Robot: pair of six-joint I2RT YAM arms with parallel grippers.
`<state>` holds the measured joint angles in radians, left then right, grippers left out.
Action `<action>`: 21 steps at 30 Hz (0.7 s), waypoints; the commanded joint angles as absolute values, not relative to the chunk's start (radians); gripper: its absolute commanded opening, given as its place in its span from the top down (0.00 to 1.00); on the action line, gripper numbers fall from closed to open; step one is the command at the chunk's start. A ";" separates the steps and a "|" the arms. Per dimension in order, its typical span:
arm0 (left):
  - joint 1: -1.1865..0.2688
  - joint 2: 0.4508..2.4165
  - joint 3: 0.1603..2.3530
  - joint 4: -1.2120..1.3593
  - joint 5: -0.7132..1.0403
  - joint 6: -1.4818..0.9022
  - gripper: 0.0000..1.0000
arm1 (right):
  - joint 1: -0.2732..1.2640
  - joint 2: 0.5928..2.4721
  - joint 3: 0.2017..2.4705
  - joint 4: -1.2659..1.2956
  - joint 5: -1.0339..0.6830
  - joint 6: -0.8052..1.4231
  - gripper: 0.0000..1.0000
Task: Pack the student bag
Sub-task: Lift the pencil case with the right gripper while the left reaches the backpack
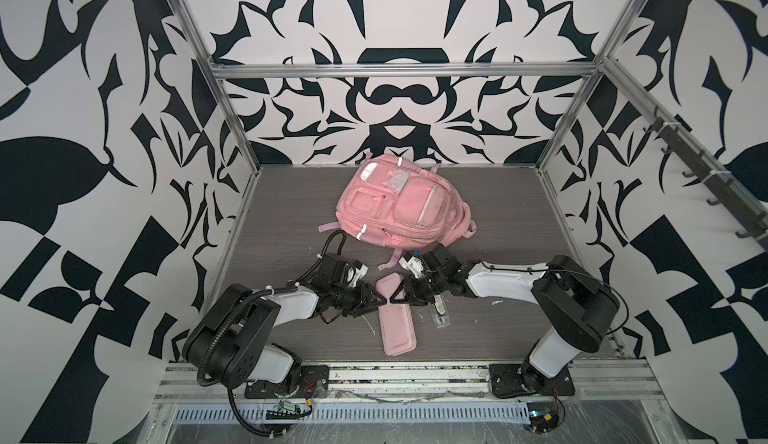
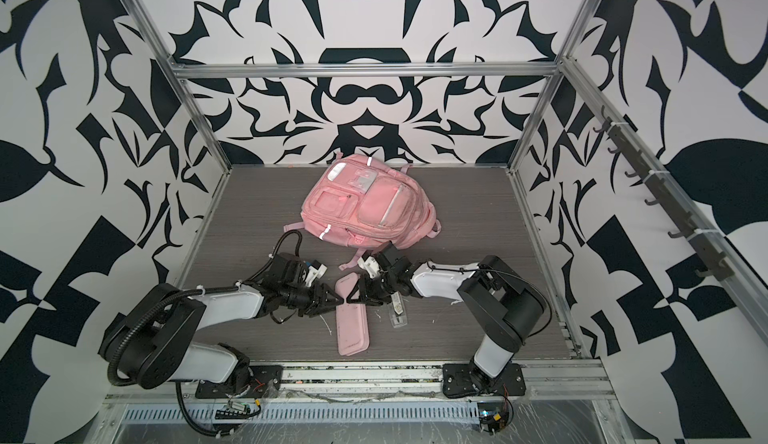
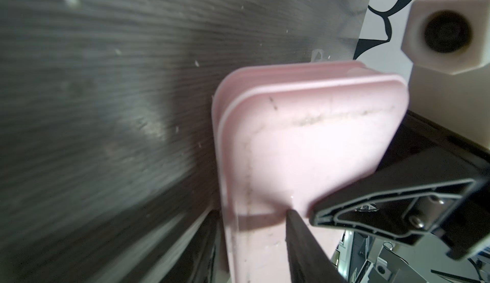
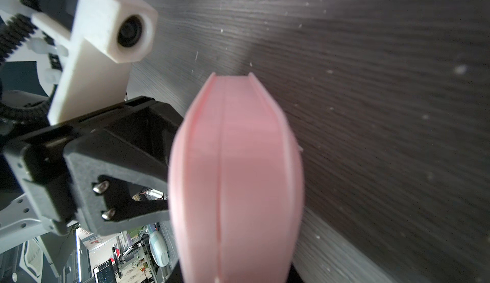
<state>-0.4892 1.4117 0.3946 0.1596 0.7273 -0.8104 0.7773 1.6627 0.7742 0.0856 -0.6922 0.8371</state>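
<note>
The left gripper [image 1: 379, 298] was still part open at the left edge of the pink pencil case [image 1: 397, 332], with one finger [image 3: 305, 242] lying across its top face. The right gripper [image 1: 390, 298] met the case's right edge and looked clamped on it. Beyond them, at the far middle of the table [image 1: 291, 221], the student bag [image 1: 399, 205] lay front up, its zips apparently closed. Its soft, light fabric would likely sag and slide, so a zip pull or strap seemed the surest hold.

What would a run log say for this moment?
left gripper: at pencil case, part open | right gripper: holds pencil case | student bag: lying behind
</note>
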 commanded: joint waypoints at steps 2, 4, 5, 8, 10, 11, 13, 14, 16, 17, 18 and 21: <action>-0.465 1.362 0.474 -0.016 0.670 -0.716 0.54 | 0.749 1.595 0.838 0.139 -0.773 0.807 0.78; -0.456 1.345 0.520 -0.081 0.652 -0.676 0.53 | 0.724 1.578 0.842 0.129 -0.785 0.803 0.79; -0.454 1.339 0.542 -0.107 0.643 -0.661 0.52 | 0.711 1.567 0.843 0.124 -0.790 0.799 0.79; -0.453 1.330 0.628 -0.195 0.600 -0.602 0.50 | 0.658 1.530 0.847 0.097 -0.803 0.780 0.80; -0.450 1.338 0.695 -0.251 0.569 -0.560 0.49 | 0.612 1.502 0.859 0.058 -0.812 0.755 0.81; -0.450 1.346 0.733 -0.276 0.549 -0.540 0.48 | 0.590 1.488 0.865 0.043 -0.813 0.743 0.82; -0.449 1.361 0.801 -0.318 0.503 -0.505 0.46 | 0.542 1.463 0.876 0.019 -0.822 0.727 0.82; -0.449 1.371 0.844 -0.338 0.476 -0.490 0.45 | 0.515 1.450 0.880 0.013 -0.826 0.722 0.83; -0.449 1.397 0.918 -0.356 0.449 -0.473 0.43 | 0.464 1.430 0.894 -0.001 -0.833 0.711 0.84; -0.449 1.412 0.954 -0.367 0.444 -0.465 0.42 | 0.442 1.419 0.899 -0.007 -0.836 0.709 0.84; -0.448 1.431 0.994 -0.378 0.437 -0.457 0.42 | 0.411 1.410 0.903 -0.007 -0.840 0.710 0.85; -0.448 1.484 1.101 -0.398 0.412 -0.436 0.41 | 0.325 1.382 0.923 -0.003 -0.830 0.717 0.89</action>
<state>-0.4526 1.4425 1.0328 -0.3222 0.4644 -0.4950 0.3782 1.4269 0.8680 -0.0090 -0.8047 0.7361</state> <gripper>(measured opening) 0.585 0.326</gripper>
